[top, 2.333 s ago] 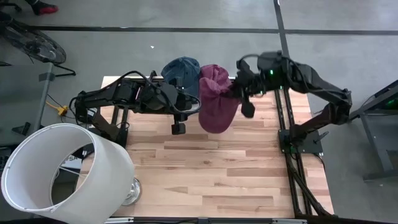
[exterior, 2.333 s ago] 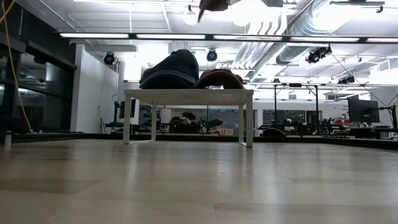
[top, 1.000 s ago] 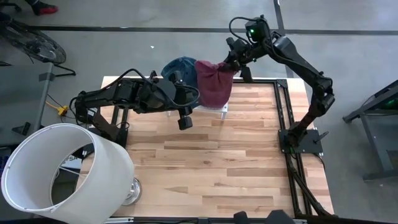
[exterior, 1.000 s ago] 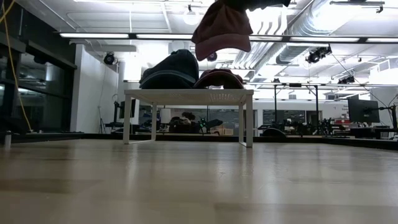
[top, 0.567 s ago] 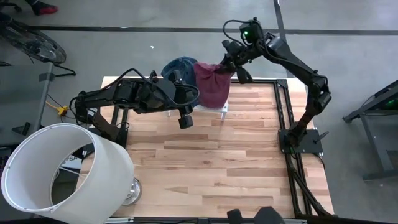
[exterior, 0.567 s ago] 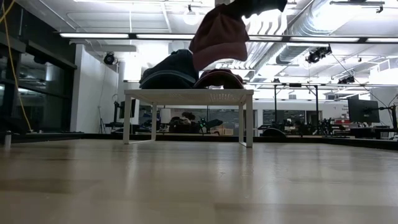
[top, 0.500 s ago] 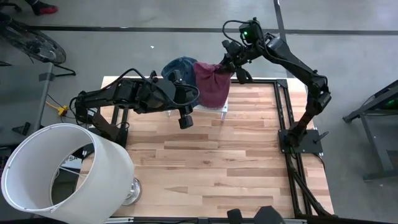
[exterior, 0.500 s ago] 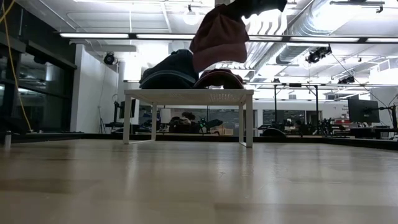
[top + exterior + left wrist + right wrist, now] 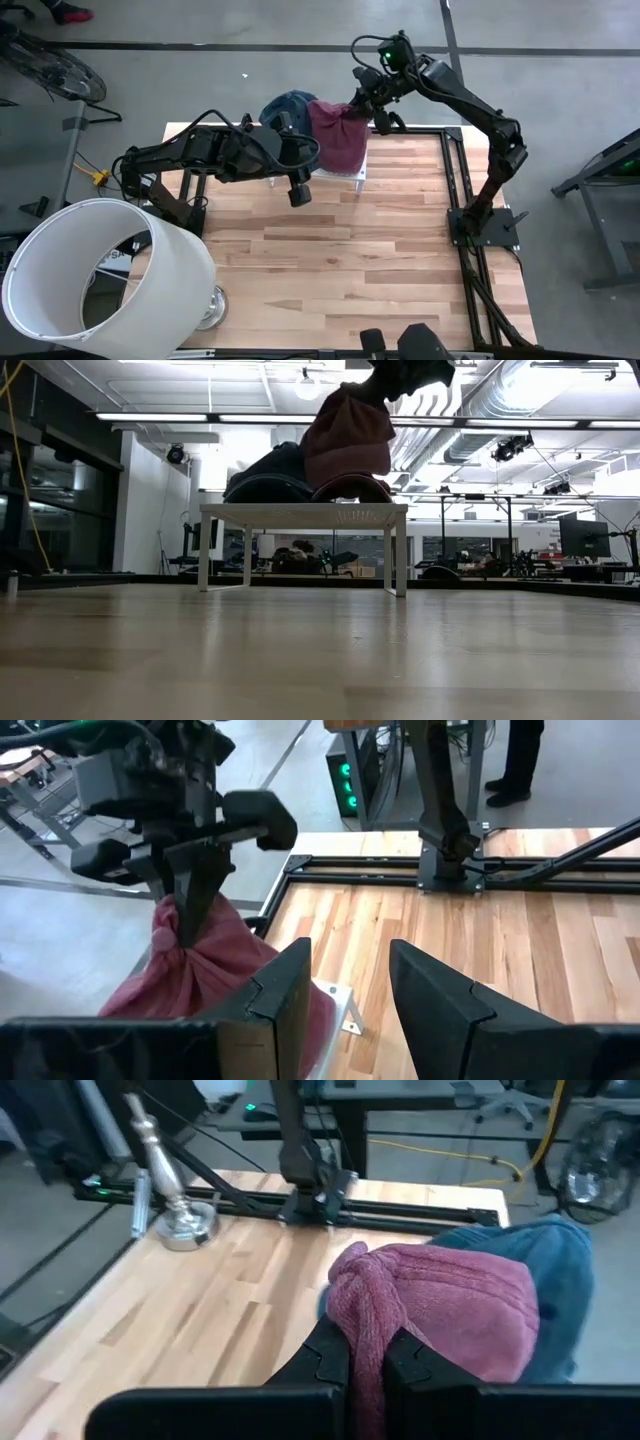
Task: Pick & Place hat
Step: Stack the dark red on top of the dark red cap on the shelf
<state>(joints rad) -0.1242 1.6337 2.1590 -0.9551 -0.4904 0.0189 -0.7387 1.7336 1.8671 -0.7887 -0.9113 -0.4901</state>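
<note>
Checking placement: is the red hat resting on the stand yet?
No. It hangs bunched from the right claw, above another red hat there.

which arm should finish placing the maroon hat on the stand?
Right. The right gripper is already shut on the maroon hat, hanging it above the white stand beside the blue hat. The left gripper is open, empty and off to the side.
</note>
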